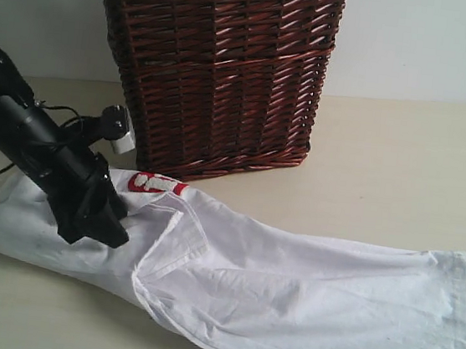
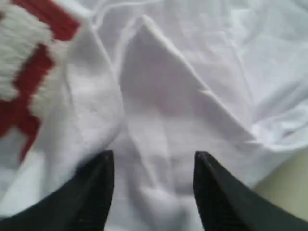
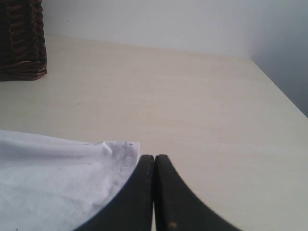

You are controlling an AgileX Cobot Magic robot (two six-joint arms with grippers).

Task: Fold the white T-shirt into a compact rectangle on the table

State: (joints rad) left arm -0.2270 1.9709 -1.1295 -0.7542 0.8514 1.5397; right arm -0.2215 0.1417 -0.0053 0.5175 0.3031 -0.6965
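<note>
The white T-shirt (image 1: 287, 290) lies stretched in a long, partly folded strip across the table (image 1: 403, 160), its red patch with white letters (image 1: 156, 184) showing near the basket. My left gripper (image 1: 96, 230) is down on the shirt's left part. In the left wrist view the left gripper (image 2: 154, 159) is open, its fingers standing apart over a creased fold of the T-shirt (image 2: 168, 96), with the red patch (image 2: 24, 72) beside it. My right gripper (image 3: 154, 159) is shut with nothing in it, just off the T-shirt's hem corner (image 3: 125, 147), above the bare table (image 3: 192, 96). It does not show in the exterior view.
A tall dark red-brown wicker basket (image 1: 219, 72) stands on the table right behind the shirt's left half; its base (image 3: 21, 43) shows in the right wrist view. A pale wall runs along the table's far edge. A strip of table (image 2: 288, 183) shows past the shirt.
</note>
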